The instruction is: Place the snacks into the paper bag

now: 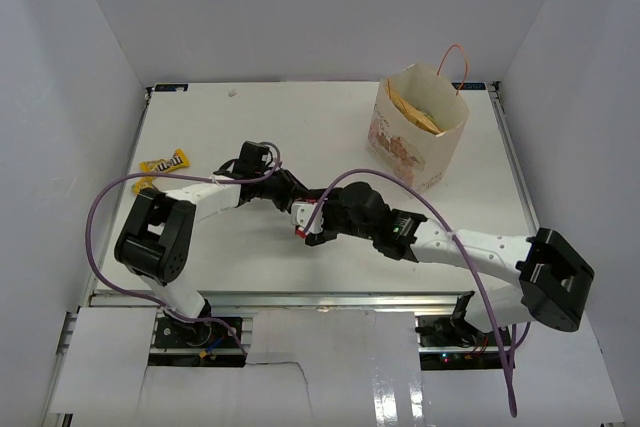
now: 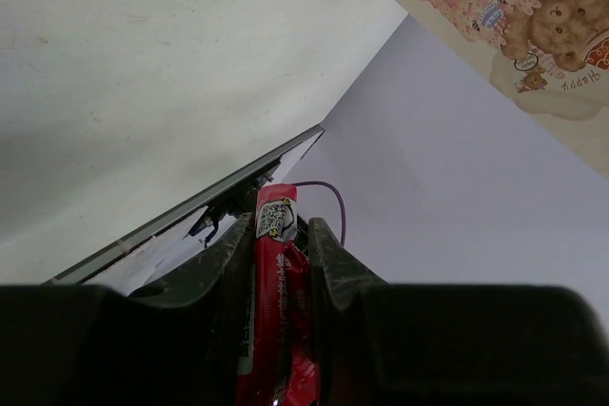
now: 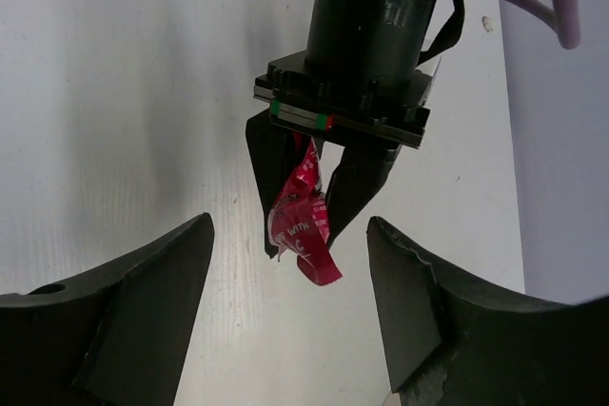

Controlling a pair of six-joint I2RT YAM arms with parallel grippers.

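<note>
Your left gripper [image 3: 306,221] is clamped on a red packet [image 2: 274,263] and holds it above the middle of the table [image 1: 250,117]. The packet runs lengthwise between the two fingers. Its free end sticks out past the fingertips and curls a little.

Your right gripper [image 1: 322,225] faces the left one tip to tip, very near it, with its jaws spread wide and nothing in them. In the right wrist view the packet hangs in the gap between the right fingers, further out than their tips and touching neither. The packet's long axis points roughly toward the right gripper, so this reads as a handover about to happen. To take it, the right gripper would have to move forward around the free end and close across the packet's narrow width.

The paper bag [image 1: 420,152] stands upright at the far right of the table, with a tan chip bag [image 1: 415,112] already inside it. It lies beyond and to the right of both grippers, and your right arm is the nearer one.

A yellow M&M's packet [image 1: 164,162] lies on the table at the far left, beside the left arm and well apart from the bag.
</note>
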